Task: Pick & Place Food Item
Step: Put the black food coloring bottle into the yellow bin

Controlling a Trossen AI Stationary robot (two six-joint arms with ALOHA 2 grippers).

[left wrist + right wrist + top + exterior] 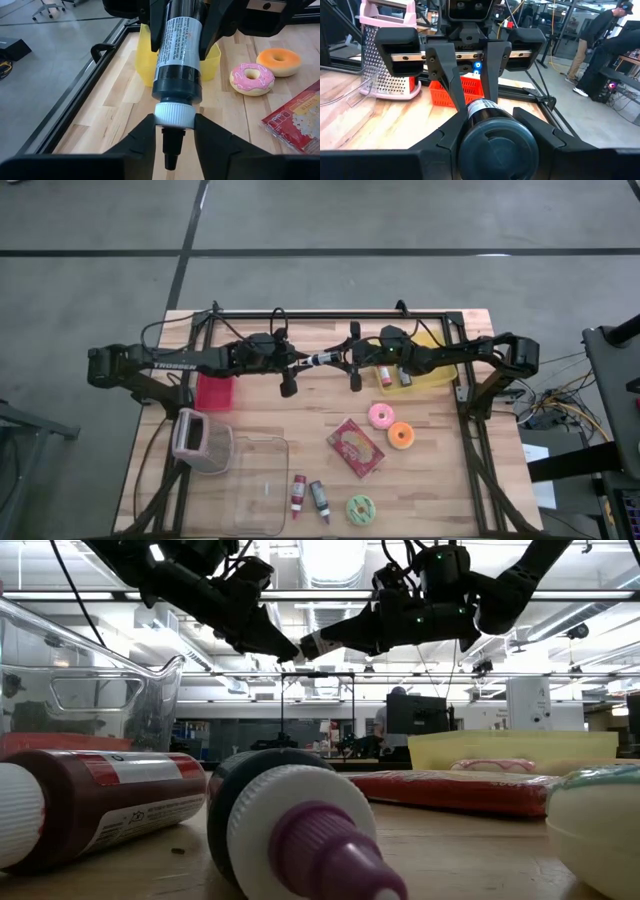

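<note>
A wooden table carries a clear container, a pink-handled grater and a red basket on one side. A yellow bin stands at the far edge. A person stands in the room beyond.

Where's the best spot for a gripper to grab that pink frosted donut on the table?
Probably from straight above, fingers across the ring: the pink donut lies flat, with the orange donut close on one side, so closing along the free sides looks safest.
</note>
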